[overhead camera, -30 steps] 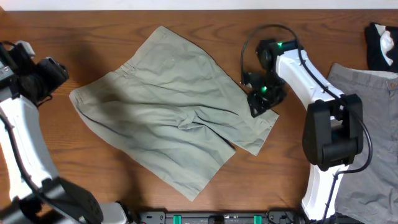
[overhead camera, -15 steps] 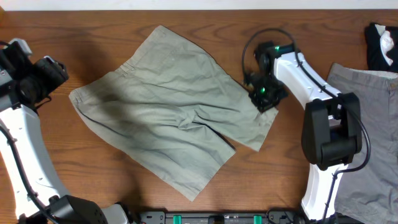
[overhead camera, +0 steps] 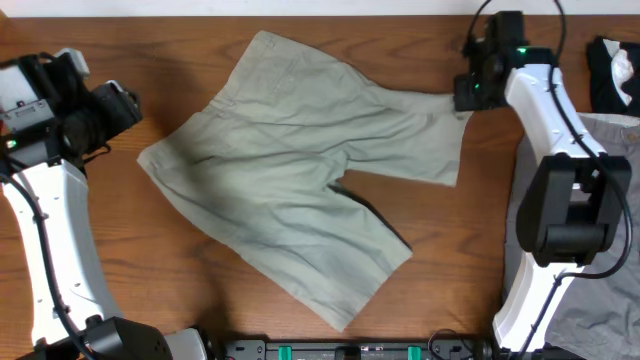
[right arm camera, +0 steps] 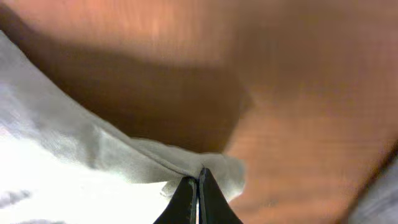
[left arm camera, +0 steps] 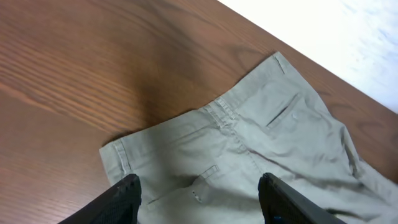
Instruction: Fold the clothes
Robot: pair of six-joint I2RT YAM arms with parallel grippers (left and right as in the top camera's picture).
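- Far left, the left fingers (overhead camera: 115,105) are hovering above bare table (overhead camera: 440,290), spread apart and holding nothing. The left wrist view is showing both dark pads (left arm camera: 124,199) with only air between them.
- Just to the right of those fingers, the shorts (overhead camera: 300,190) are lying flat on the table. Their waistband (left arm camera: 217,112) is the end facing the left arm, running on a slant from the near-left corner up towards the far edge.
- Moving across the middle, the long axis of the garment is running from that waistband out to the leg hems. One leg is pointing towards the right arm and the other is splaying towards the near-right, with a dark gap opening between them at the crotch.
- At the far right end of the upper leg, the right fingers (overhead camera: 462,95) are pinched tight on the hem corner (right arm camera: 217,174). The right wrist view is showing cloth caught at the tips and lifting off the wood.
- So the right arm is owning the leg end and the left arm is the nearer one to the waistband. Any fold, I'd judge, is hinging on that: the cloth is lying right of the left fingers and left of the right ones.
- Beyond the right arm, a grey pair of shorts (overhead camera: 600,135) and a small black-and-white garment (overhead camera: 610,70) are lying apart from the action.
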